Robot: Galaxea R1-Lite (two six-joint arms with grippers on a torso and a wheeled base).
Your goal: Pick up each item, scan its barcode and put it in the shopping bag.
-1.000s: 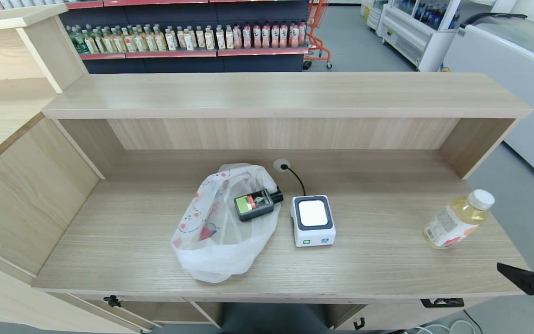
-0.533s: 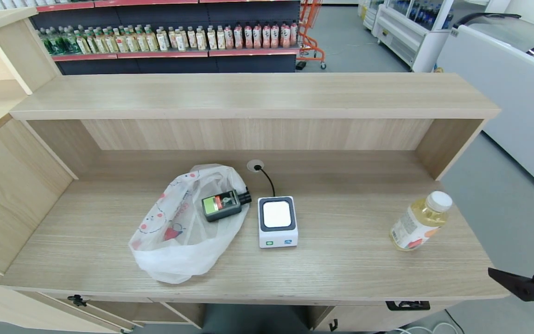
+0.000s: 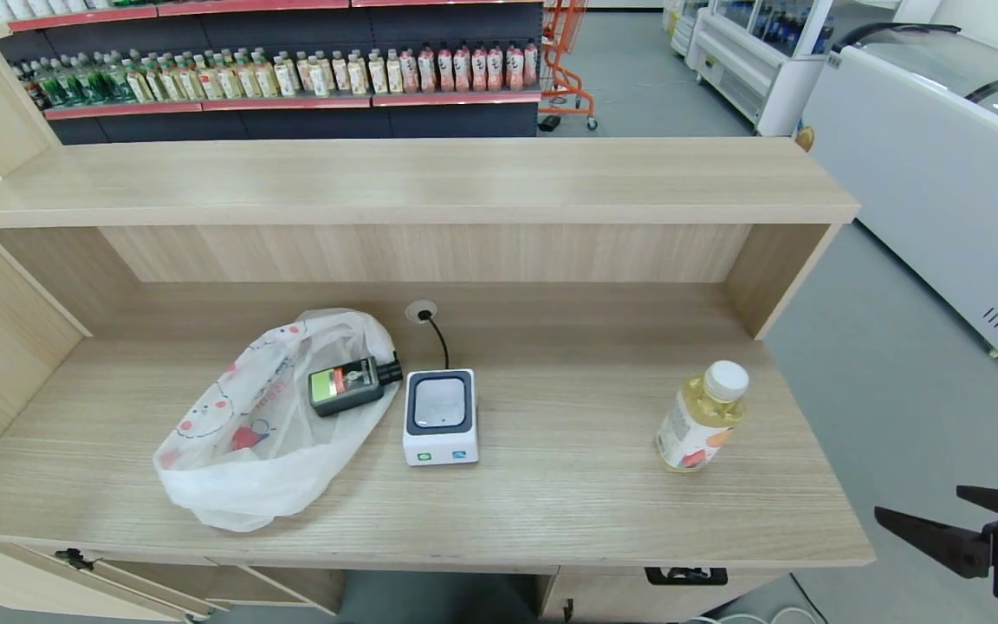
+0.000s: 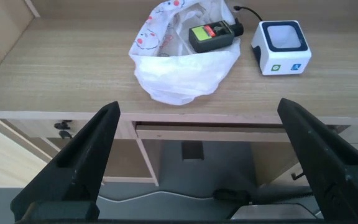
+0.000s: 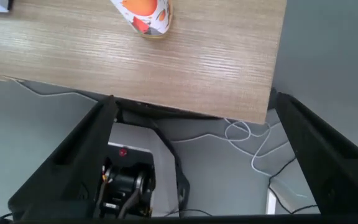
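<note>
A bottle [image 3: 700,418] of yellow drink with a white cap stands upright near the counter's right end; its base [image 5: 145,15] appears in the right wrist view. A white patterned shopping bag [image 3: 239,433] [image 4: 179,62] lies left of the white scanner [image 3: 440,416] [image 4: 281,46]. A dark green item [image 3: 345,386] [image 4: 211,34] lies at the bag's mouth. My right gripper [image 3: 919,504] [image 5: 194,102] is open, low and off the counter's front right corner. My left gripper [image 4: 199,107] is open, raised in front of the counter, facing the bag.
The wooden counter [image 3: 551,494] has a raised back shelf [image 3: 395,182] and side walls. The scanner's black cable [image 3: 438,334] runs to a hole at the back. Drawers [image 4: 191,149] sit under the front edge. A white freezer [image 3: 941,173] stands at the right.
The whole head picture has slid left, so the camera moved right. The things on the counter keep their places. More of my right gripper shows at the lower right.
</note>
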